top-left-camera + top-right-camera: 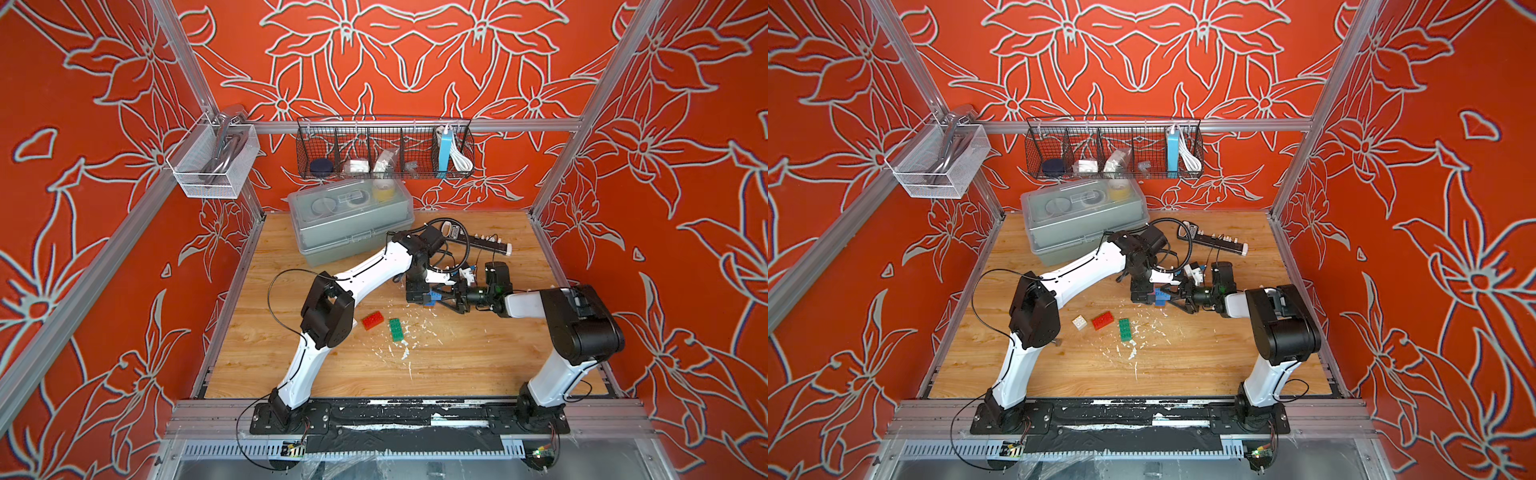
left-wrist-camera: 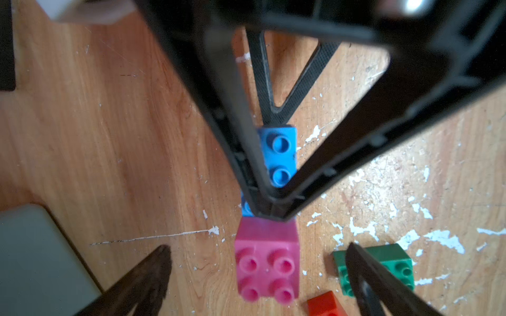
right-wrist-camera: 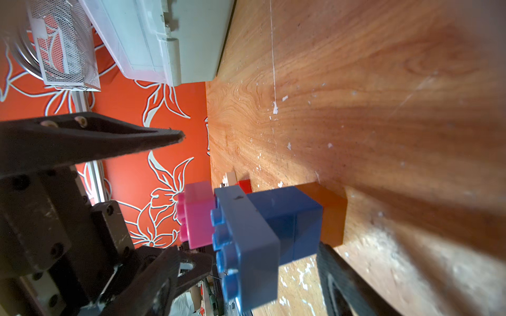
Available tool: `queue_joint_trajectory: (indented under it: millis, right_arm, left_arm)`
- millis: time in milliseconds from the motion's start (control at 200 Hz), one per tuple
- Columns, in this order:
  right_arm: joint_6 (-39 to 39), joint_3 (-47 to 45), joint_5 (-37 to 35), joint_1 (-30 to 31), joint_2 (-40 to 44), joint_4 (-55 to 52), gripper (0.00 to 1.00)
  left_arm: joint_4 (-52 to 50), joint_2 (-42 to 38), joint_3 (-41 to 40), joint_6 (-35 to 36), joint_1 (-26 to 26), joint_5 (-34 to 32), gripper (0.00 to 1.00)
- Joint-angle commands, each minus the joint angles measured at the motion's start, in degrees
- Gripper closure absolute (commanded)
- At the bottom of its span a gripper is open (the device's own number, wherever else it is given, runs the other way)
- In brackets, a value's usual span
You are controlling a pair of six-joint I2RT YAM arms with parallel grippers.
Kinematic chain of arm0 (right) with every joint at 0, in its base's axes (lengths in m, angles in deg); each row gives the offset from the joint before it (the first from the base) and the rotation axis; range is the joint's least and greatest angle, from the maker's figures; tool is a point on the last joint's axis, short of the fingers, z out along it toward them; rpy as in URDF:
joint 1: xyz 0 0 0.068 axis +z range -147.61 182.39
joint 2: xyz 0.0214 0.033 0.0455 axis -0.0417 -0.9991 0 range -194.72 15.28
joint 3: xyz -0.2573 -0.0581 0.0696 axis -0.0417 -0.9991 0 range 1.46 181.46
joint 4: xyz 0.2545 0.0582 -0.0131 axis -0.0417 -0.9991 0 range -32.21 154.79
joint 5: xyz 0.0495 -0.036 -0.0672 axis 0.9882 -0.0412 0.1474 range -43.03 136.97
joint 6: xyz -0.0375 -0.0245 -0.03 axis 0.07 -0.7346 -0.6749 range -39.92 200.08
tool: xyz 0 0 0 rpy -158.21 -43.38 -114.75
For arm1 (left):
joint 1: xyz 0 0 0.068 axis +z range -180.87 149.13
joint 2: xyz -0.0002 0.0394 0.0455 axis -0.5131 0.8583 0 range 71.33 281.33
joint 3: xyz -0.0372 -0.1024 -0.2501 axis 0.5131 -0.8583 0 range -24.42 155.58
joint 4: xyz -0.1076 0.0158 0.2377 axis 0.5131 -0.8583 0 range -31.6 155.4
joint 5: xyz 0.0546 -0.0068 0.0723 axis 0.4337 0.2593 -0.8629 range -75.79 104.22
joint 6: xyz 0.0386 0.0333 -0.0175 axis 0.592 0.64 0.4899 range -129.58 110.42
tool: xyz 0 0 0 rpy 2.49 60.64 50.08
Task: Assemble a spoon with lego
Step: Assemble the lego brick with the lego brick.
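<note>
Left end effector released wide over pink head; right end effector straddles blue stem, grip unclear. Part-built spoon on desk: looks light, rigid, slick; pinch flat sides near joints

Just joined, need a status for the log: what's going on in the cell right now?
Both arms meet at a part-built spoon of blue, pink and brown bricks standing on the table. The left end effector and right end effector bracket it with jaws open, neither gripping. A red brick, green brick and white brick lie loose nearby, not yet added.
</note>
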Motion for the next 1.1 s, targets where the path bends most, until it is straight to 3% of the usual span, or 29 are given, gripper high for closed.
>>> queue_joint_trajectory:
  millis: [0, 120, 270, 365, 445, 555, 640, 721, 816, 1096]
  right_arm:
    - [-4.0, -0.5, -2.1, -1.1, 3.5, -7.0, 0.17]
    - [-6.6, -0.1, -2.9, -2.1, 7.3, -12.8, 0.17]
    - [-20.1, 4.3, -9.8, -3.9, 14.1, -34.2, 0.17]
    - [-27.2, 8.7, -14.6, -6.1, 17.8, -47.5, 0.17]
    - [-31.0, 12.6, -21.7, -6.7, 22.0, -57.0, 0.17]
    - [-30.5, 17.4, -29.2, -6.6, 28.4, -63.8, 0.17]
    - [-27.4, 20.1, -31.6, -6.1, 31.7, -65.8, 0.18]
    - [-27.8, 24.0, -39.3, -1.7, 32.3, -70.5, 0.19]
    - [-27.7, 28.5, -48.8, 7.4, 30.9, -74.7, 0.19]
    - [-25.4, 39.5, -64.9, 26.5, 23.1, -80.6, 0.21]
  left_arm:
    - [0.2, -4.7, -3.6, -0.5, 1.1, 1.2, 0.02]
    - [4.2, -10.7, -10.3, -2.3, 2.2, 1.6, 0.02]
    - [12.8, -21.2, -22.7, -5.3, 3.8, -1.6, 0.02]
    - [19.4, -29.1, -31.1, -11.8, 6.2, -2.0, 0.02]
    - [25.9, -37.0, -38.6, -17.8, 9.9, 1.5, 0.02]
    - [38.4, -48.2, -49.6, -27.7, 15.4, 6.8, 0.02]
    - [48.4, -55.1, -57.7, -34.5, 17.6, 4.7, 0.02]
    - [55.0, -60.0, -63.3, -41.2, 19.1, 0.5, 0.02]
    - [54.3, -62.5, -65.9, -41.1, 20.3, 0.4, 0.02]
    - [54.9, -63.1, -71.0, -48.1, 23.6, -2.4, 0.02]
